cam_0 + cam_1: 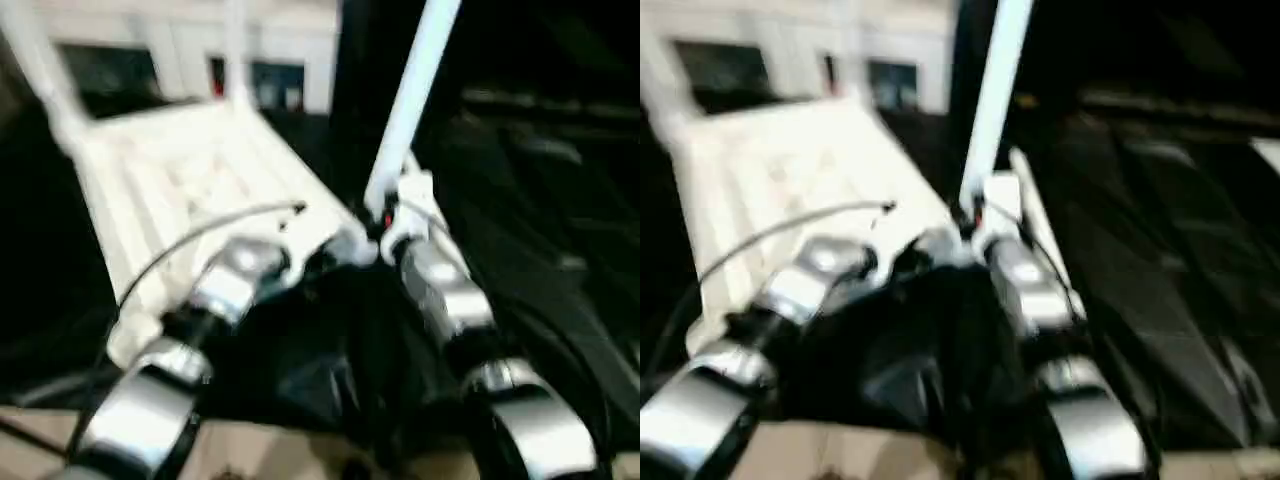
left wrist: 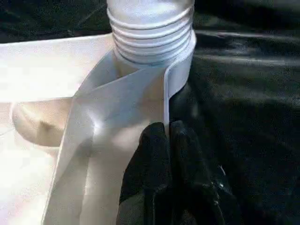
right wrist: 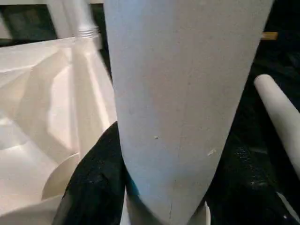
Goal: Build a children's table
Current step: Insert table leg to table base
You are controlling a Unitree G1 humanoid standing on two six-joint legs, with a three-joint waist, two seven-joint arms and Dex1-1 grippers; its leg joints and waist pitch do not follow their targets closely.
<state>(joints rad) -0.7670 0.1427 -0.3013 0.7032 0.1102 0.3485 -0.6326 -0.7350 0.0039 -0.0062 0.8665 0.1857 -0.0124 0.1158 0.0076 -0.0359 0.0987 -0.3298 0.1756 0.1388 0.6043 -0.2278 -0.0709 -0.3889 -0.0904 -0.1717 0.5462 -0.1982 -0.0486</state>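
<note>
Upturned white table top (image 1: 190, 190), ribbed underside facing up, lying on a black-draped work surface (image 1: 560, 230). Two white legs stand at its far corners: one at the far left corner (image 1: 40, 70), one at the far right corner (image 1: 235, 50). A third leg (image 1: 410, 100) rises, tilted, from the near right corner, where the right gripper (image 1: 385, 225) meets its base. Left forearm (image 1: 225, 285) reaches to the top's near edge; a thin cable (image 1: 200, 235) arcs above it.

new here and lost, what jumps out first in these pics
A long white table leg rises steeply, gripped low down by the right claw. Its threaded end sits at a corner of the upturned white tabletop, where the shut left claw presses the rim. Black cloth lies beneath.
</note>
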